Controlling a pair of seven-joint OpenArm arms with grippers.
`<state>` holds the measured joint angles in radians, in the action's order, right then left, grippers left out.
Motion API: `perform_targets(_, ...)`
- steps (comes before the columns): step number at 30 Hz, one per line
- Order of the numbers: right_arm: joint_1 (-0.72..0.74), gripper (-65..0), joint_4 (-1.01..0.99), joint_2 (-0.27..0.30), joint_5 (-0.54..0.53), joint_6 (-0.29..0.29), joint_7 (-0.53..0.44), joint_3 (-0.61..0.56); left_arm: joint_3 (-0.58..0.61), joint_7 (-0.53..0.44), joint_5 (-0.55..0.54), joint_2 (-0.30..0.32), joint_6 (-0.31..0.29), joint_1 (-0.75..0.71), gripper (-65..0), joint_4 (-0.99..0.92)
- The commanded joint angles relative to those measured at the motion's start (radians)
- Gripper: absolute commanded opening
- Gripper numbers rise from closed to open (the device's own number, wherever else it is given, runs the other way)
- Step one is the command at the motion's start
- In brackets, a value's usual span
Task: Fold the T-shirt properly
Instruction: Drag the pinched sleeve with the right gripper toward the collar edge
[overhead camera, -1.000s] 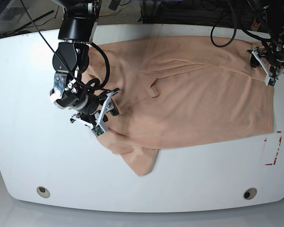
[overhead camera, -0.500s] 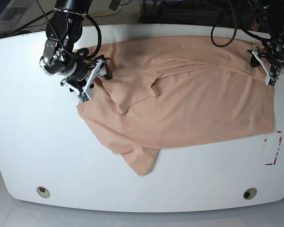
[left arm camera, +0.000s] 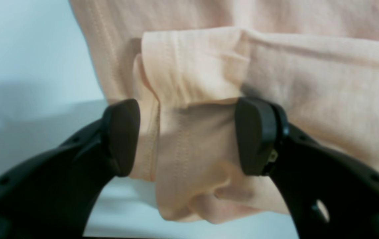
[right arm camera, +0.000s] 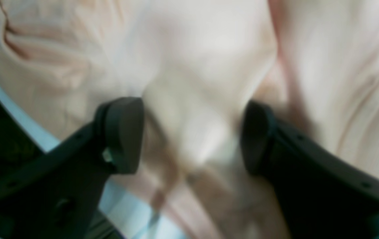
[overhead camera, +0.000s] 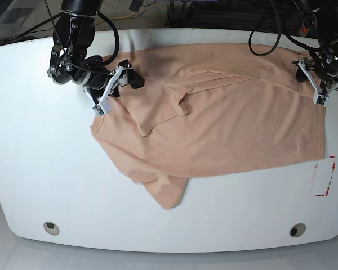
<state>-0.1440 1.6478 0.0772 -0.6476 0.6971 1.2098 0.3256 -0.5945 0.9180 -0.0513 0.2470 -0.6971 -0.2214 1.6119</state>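
The peach T-shirt (overhead camera: 231,124) lies spread on the white table (overhead camera: 39,169), with one sleeve (overhead camera: 166,194) pointing to the front edge and a folded flap near the collar (overhead camera: 183,107). No smiley patch shows. My right gripper (overhead camera: 115,90) is at the shirt's back left corner. In the right wrist view it (right arm camera: 192,136) is open, with blurred cloth (right arm camera: 209,49) between the fingers. My left gripper (overhead camera: 319,85) is at the shirt's back right corner. In the left wrist view it (left arm camera: 189,136) is open and straddles a folded hem (left arm camera: 189,76).
A red-marked strip (overhead camera: 325,177) lies on the table at the right, beside the shirt's front right corner. Two round holes (overhead camera: 52,228) (overhead camera: 297,229) sit near the front edge. Black cables (overhead camera: 265,34) hang behind the table's back edge.
My right gripper has moved from the shirt's front left part back to its back left corner. The shirt has kept its shape. My left gripper has hardly moved.
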Motion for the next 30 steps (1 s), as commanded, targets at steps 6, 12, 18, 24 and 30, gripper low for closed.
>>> perform_targets(6,0.085,-54.2,-0.007,0.000,-0.018,0.001,-0.017,-0.003,0.000,0.009,0.006,0.008,-0.001,-0.003,-23.1,0.008)
perform_targets(12,0.114,-65.0,-0.008,0.006,-0.016,0.001,-0.017,-0.001,0.000,0.009,0.006,0.008,-0.001,-0.005,-23.1,0.008)
perform_targets(18,0.165,-65.0,-0.008,0.046,-0.016,0.001,-0.017,0.002,0.002,0.009,0.006,0.025,-0.001,-0.006,-23.1,0.008)
perform_targets(24,0.220,-65.0,-0.057,0.072,-0.015,0.001,-0.020,0.002,0.002,0.009,0.006,0.028,-0.001,-0.006,-23.1,0.008)
perform_targets(30,0.278,-64.4,-0.229,0.097,-0.015,0.001,-0.071,-0.001,0.002,0.009,0.006,0.030,-0.001,-0.006,-23.1,0.008)
